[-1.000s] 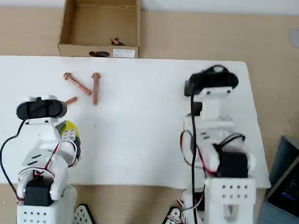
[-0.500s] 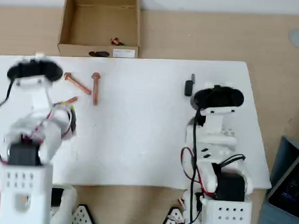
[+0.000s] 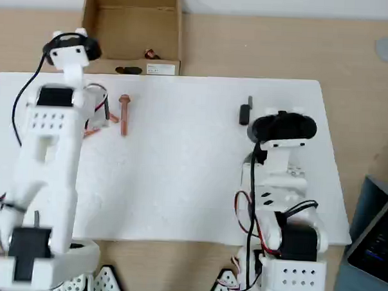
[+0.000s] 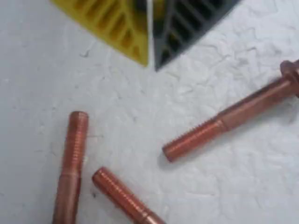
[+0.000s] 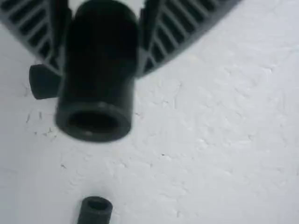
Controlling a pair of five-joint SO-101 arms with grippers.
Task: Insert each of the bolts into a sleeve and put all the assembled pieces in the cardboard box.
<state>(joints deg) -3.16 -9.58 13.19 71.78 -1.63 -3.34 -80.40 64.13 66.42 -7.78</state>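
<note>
Picking up a bolt is the step in hand. The left claw, clenched on nothing, hangs over three copper bolts at the far left of the bench. The right claw grasps a black sleeve. Next, the left claw should open and take one bolt. The label on the cardboard box seems too small to read.

One bolt mostly under the left arm; loose sleeve edge-cropped

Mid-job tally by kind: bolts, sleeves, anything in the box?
Copper bolts loose on the sheet: 3
Black sleeves: 3, one in the right gripper
Copper piece in the cardboard box: 1
Total: 7
</note>
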